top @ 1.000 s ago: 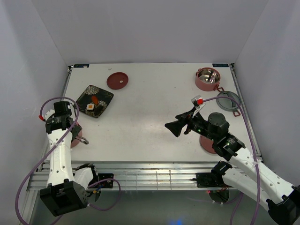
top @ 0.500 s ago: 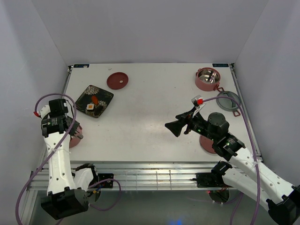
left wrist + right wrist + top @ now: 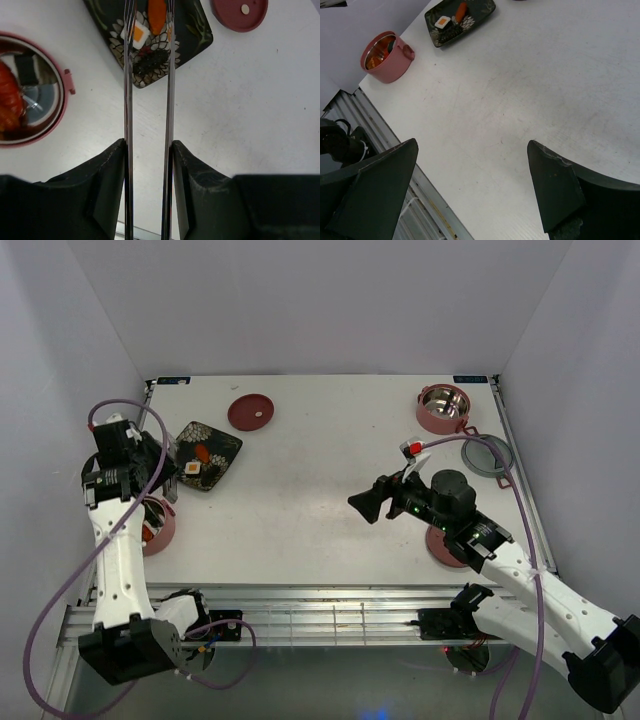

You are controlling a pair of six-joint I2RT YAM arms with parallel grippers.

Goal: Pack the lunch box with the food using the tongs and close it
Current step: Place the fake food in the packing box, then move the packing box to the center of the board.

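My left gripper (image 3: 148, 145) is shut on the thin silver tongs (image 3: 128, 100), whose two arms stand slightly apart and run up to the dark floral plate (image 3: 195, 35). Their tips are over the food there: a white roll with an orange centre (image 3: 136, 34) and an orange piece (image 3: 157, 10). One lunch box tier (image 3: 55, 125) sits left of the tongs, with orange-red food (image 3: 7, 97) and a dark-edged roll (image 3: 25, 67) inside. A second tier (image 3: 443, 408) stands empty at the back right. My right gripper (image 3: 375, 505) hovers open over mid-table, holding nothing.
A flat dark-red lid (image 3: 250, 412) lies behind the plate. Another lid (image 3: 440, 545) is partly hidden under my right arm. A grey ring (image 3: 487, 454) lies near the right edge. The near table edge and metal rail (image 3: 420, 210) lie below the right gripper.
My left arm has swung from above the near-left tier toward the plate, taking the tongs with it. The right gripper has shifted slightly left and stays open.
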